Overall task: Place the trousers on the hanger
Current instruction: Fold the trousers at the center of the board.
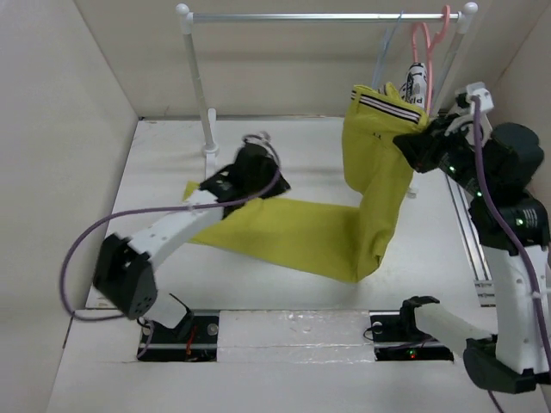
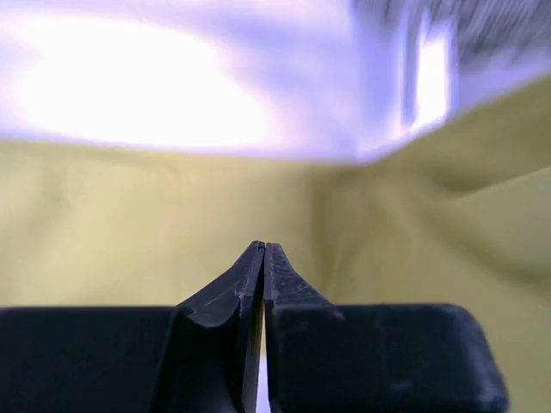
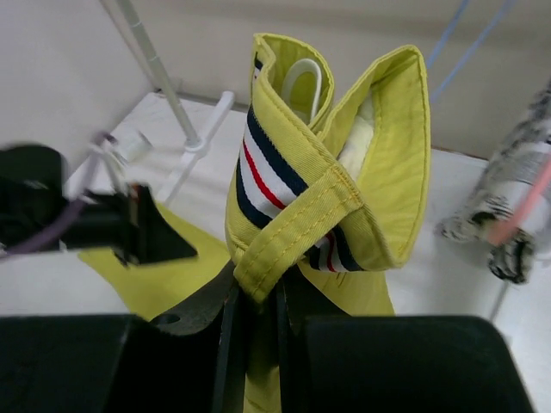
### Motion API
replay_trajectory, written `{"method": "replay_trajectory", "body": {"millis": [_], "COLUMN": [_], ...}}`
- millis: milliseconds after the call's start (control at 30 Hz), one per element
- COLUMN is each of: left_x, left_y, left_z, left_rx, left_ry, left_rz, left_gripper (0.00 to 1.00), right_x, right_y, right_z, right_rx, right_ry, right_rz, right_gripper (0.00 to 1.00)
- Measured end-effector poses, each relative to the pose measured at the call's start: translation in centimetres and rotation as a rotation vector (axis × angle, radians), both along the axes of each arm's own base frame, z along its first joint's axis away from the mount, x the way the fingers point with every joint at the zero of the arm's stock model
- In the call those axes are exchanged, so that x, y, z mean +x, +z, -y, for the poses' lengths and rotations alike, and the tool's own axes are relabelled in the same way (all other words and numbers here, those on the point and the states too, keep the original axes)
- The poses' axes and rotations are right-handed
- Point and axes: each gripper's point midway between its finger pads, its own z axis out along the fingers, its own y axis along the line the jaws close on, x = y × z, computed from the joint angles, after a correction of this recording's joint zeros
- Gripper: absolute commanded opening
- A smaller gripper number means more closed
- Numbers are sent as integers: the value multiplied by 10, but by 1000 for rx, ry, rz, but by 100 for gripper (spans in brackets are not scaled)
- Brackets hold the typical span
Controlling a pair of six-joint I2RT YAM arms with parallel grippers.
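The right fingers (image 1: 417, 143) are clamping the trousers (image 1: 301, 232) by the waistband, holding it up just below the hanger (image 1: 389, 43). The left fingers (image 2: 264, 258) are pressed together over a leg on the table (image 1: 164, 163). Threading onto the hanger is not yet done.

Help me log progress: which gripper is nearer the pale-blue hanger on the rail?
Right. The right gripper holds the trousers by the waistband just below the hanger, slightly to its right; the left gripper sits low by the trouser leg, far to the hanger's left.
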Motion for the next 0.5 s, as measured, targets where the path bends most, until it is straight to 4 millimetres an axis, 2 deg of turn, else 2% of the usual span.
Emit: {"method": "replay_trajectory", "body": {"millis": [100,167,233,367,500], "left_x": [33,42,46,53,53], "left_y": [66,85,85,58,50], "left_z": [-73,-116,-150,-204,-238], "left_rx": [-97,-117,-112,-55,-25], "left_ry": [198,304,383,514,594], "left_rz": [158,213,220,157,130], "left_gripper": [0,0,0,0,0], "right_x": [19,32,41,60,78], "right_y": [-10,-22,-34,-57,-80], "right_z": [-38,-71,-104,-154,-204], "right_rx": [-13,-39,-71,-126,-193], "right_ry": [78,120,168,198,207], "right_rz": [-33,-66,-94,-131,-149], "right_gripper": [0,0,0,0,0]}}
